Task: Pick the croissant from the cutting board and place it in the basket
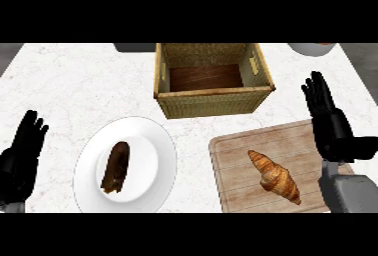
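We see the right hand (328,120) at the right side, with its fingers straight and pointing up toward the far edge of the counter (74,85). It holds nothing. It is over the right edge of the wooden cutting board (236,150), and its grey arm comes in from the bottom right corner. Just to the left of that arm lies the croissant (275,176), golden brown, flat on the cutting board and slanted, with one tip up to the left and the other down to the right. The hand is not touching it. Up past the board stands the woven basket (214,102), square, with a dark wood floor inside. It is near the far left corner of the board. To the left of the board is a white plate (151,150) with a dark brown pastry (116,167) lying on it. At the far left edge we see the left hand (22,155), open, fingers up, resting and holding nothing.
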Robot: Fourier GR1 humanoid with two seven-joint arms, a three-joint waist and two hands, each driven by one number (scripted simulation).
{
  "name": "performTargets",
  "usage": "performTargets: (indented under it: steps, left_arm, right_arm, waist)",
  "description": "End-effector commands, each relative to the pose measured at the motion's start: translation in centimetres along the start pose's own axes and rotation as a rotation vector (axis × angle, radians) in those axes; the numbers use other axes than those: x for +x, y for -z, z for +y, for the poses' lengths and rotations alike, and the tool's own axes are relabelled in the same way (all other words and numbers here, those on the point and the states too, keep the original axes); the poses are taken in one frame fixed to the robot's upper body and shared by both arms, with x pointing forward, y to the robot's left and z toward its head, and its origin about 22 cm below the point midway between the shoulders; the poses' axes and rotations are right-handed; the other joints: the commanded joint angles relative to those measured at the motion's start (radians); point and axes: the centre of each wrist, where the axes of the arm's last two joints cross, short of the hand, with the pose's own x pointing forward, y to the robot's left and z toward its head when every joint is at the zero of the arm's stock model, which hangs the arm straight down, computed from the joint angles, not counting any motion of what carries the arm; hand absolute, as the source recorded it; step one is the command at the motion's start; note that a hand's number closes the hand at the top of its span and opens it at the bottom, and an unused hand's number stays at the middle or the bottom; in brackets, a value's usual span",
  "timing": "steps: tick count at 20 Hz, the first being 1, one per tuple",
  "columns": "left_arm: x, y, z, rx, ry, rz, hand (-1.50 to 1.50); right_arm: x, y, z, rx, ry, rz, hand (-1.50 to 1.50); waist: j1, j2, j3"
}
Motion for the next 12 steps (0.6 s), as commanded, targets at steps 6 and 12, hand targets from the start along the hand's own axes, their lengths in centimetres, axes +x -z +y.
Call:
performTargets:
  steps: [6,12]
  left_arm:
    - [-3.9,-1.6,2.5,-0.054,0.321,0.208,0.00]
    - [-6.1,-3.3,4.0,-0.011,0.353,0.353,0.00]
  right_arm:
    - [12.5,-1.7,8.3,0.500,0.405,-0.928,1.50]
    - [14.0,-4.2,3.1,0.071,-0.012,-1.226,-1.50]
  waist:
    - [-0.048,-0.034,0.023]
    - [-0.200,-0.054,0.020]
